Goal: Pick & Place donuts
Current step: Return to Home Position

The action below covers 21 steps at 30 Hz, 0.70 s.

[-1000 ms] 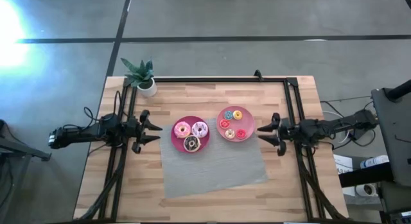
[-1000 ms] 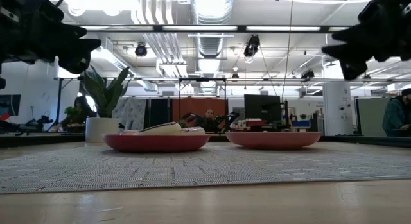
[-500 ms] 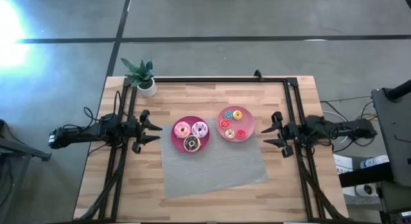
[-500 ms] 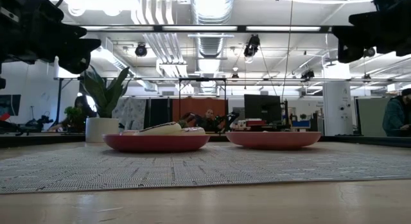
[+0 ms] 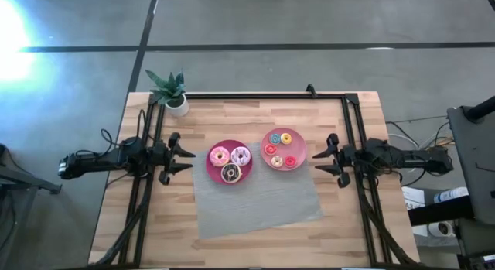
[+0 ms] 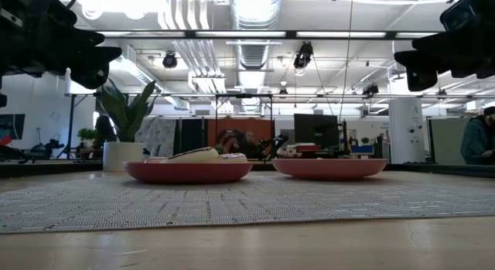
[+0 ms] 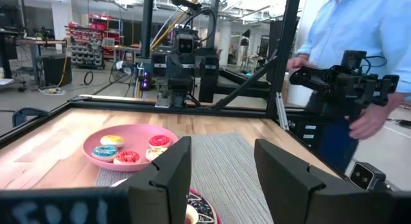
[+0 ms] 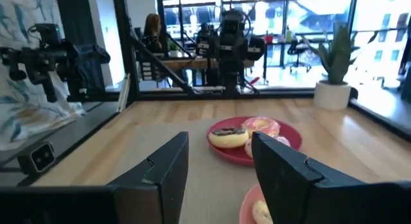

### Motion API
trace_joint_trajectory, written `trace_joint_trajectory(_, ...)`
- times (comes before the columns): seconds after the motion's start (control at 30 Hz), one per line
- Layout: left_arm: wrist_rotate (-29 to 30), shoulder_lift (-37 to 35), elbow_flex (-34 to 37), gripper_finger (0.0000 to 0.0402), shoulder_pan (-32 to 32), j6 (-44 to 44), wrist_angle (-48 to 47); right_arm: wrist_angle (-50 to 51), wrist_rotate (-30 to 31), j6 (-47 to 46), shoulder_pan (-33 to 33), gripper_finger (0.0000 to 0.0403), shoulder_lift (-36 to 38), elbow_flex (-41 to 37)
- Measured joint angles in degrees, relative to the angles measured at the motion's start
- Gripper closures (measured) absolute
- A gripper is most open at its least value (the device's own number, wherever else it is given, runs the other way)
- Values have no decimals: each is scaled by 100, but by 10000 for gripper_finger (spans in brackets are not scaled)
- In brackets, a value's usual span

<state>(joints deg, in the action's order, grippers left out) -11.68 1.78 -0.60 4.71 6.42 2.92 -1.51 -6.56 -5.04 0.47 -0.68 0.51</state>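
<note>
The left claw [image 5: 188, 160] hangs with its fingers partly open and nothing between them, to the left of the magenta plate [image 5: 212, 168] and clear of its rim. The right claw [image 5: 315, 162], equally part open and empty, hangs to that plate's right, beyond the pink plate [image 5: 302, 151] just beside it. Both sit well above the surface [image 5: 232, 115] (the low view shows them high). The three big donuts [image 5: 230, 173] lie on the magenta plate. The tiny donuts [image 5: 271, 149], five as far as I can make out, lie on its pink neighbour. None lies loose on the grey mat [image 5: 255, 204] under the magenta plate, so the placing looks finished, with only parking the arms left.
</note>
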Motion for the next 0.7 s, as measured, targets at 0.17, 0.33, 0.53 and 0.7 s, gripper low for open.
trace_joint_trajectory(0.17, 0, 0, 0, 257, 0, 0, 0, 1, 7, -181, 0, 241, -85, 0)
trace_joint_trajectory(0.33, 0, 0, 0, 257, 0, -2, 0, 1, 8, -183, 0, 241, -99, 0)
trace_joint_trajectory(0.53, 0, 0, 0, 257, 0, 0, 0, 1, 10, -184, 0, 241, -100, 0)
trace_joint_trajectory(0.7, 0, 0, 0, 257, 0, -2, 0, 1, 12, -183, 0, 241, -95, 0)
